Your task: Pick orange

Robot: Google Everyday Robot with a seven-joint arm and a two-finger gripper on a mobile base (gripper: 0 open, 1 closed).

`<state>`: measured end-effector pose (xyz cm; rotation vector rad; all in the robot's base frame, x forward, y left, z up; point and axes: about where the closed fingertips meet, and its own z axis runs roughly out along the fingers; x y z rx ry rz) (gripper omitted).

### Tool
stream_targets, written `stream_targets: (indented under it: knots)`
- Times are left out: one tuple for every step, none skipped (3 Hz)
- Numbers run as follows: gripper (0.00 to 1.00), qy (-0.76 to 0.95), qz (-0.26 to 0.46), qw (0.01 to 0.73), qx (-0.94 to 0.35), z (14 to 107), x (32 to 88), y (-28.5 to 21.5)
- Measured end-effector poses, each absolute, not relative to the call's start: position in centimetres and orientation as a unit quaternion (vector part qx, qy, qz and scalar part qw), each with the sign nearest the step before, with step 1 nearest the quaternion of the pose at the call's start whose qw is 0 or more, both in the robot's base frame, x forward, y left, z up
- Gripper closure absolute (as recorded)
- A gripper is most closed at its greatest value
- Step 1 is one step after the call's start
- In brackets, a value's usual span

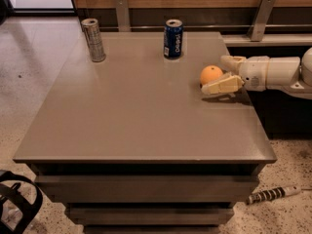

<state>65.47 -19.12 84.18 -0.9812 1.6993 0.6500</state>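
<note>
The orange (pixel 210 74) is a small round fruit resting on the grey table (pixel 136 111), near its right edge. My gripper (pixel 215 75) reaches in from the right on a white arm (pixel 275 72), low over the table top. It is open, with one finger behind the orange and the other finger (pixel 222 86) in front of it, so the orange sits between them. I cannot tell whether the fingers touch the fruit.
A blue soda can (pixel 173 38) stands at the back middle of the table and a silver can (pixel 93 39) at the back left. Metal brackets and a wooden wall run behind. A striped cable (pixel 270 195) lies on the floor at the lower right.
</note>
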Motion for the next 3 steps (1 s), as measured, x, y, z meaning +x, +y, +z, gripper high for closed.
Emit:
stream_targets:
  knots:
    - [0.27, 0.698, 0.278, 0.517, -0.410, 84.01, 65.71, -18.38]
    - [0.49, 0.696, 0.284, 0.517, -0.410, 83.48, 65.82, -18.03]
    - [0.74, 0.695, 0.286, 0.516, -0.412, 83.44, 65.86, -17.71]
